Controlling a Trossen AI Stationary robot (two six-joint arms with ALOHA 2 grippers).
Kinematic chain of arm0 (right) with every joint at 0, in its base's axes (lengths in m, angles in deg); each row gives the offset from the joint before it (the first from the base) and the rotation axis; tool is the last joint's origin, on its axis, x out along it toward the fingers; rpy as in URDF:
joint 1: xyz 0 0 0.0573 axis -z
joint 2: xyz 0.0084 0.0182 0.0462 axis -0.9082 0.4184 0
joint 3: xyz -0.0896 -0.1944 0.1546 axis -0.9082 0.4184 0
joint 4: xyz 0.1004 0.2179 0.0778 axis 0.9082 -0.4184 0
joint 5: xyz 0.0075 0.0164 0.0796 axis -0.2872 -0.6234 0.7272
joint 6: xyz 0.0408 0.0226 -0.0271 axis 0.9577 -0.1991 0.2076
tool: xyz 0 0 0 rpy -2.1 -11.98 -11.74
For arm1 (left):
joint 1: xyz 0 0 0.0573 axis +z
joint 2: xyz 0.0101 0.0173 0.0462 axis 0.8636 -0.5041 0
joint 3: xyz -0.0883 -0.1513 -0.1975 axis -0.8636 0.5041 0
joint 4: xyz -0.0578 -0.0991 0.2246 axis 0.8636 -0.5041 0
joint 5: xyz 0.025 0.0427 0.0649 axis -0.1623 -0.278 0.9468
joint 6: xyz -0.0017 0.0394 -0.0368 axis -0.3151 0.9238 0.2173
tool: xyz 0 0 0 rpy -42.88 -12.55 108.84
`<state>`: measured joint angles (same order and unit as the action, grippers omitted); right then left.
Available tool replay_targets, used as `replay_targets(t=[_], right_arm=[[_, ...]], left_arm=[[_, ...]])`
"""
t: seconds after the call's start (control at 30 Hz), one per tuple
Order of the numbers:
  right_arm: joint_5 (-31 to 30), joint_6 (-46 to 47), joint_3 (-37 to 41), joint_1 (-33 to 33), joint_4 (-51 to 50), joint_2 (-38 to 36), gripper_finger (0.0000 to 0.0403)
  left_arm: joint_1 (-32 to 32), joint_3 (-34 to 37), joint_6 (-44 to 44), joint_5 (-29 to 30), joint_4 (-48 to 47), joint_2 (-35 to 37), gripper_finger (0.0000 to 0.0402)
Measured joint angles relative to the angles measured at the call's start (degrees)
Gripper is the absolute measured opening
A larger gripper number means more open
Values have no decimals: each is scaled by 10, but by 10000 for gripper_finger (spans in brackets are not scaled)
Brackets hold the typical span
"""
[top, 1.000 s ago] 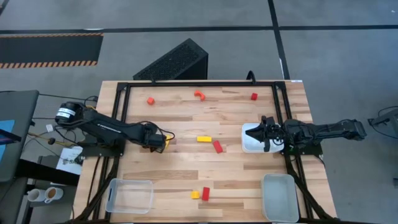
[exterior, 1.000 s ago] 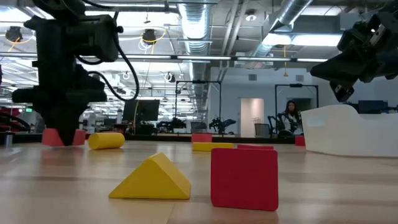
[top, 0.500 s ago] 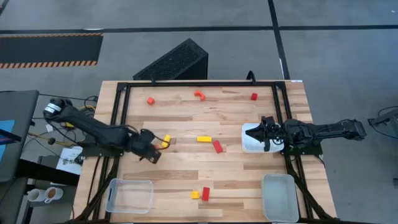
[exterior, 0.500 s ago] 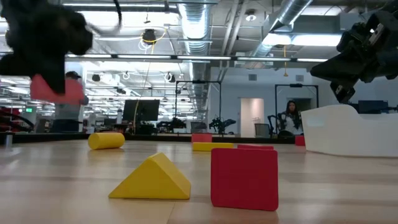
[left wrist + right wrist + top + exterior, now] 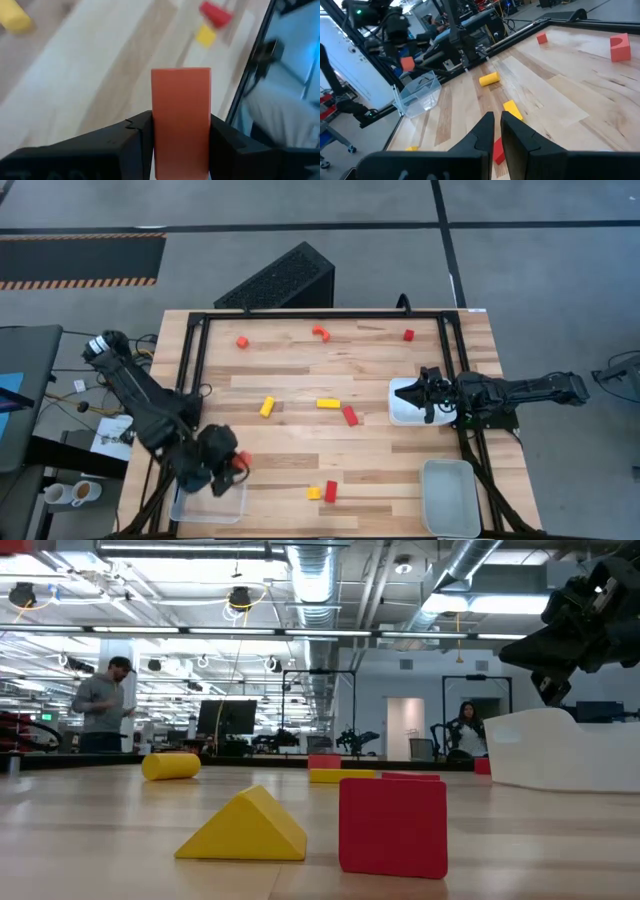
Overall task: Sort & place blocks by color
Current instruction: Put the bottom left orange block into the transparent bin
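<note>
Left gripper [image 5: 181, 131]: jaws clamped on orange-red block [image 5: 181, 120], held up just short of clear tray [image 5: 208, 498] at worktop's seven o'clock. Risk: releasing off-centre may bounce the block over the rim. Right gripper [image 5: 496, 130]: jaws together, empty, over white tray [image 5: 403, 408], three o'clock.

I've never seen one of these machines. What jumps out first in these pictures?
The left gripper grabs the eye: it holds an orange-red block just short of the clear tray at the table's near left corner. Across the table, the right gripper waits, fingers shut, over a white tray. Red and yellow blocks lie scattered between them on the wooden table.
</note>
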<state>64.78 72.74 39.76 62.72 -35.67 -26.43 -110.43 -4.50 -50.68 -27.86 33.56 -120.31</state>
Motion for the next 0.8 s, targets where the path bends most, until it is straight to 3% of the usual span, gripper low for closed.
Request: replay_targets(t=[0.33, 0.57, 0.8], right_arm=[[0, 13, 0, 0, 0, 0, 57], [0, 14, 0, 0, 2, 0, 57], [0, 29, 0, 0, 2, 0, 57]], left_arm=[[-60, -133, -61, -149, -93, -180, 101], [-88, -163, -51, -139, -133, -257, 102], [-108, -128, -64, -119, -133, -264, 105]])
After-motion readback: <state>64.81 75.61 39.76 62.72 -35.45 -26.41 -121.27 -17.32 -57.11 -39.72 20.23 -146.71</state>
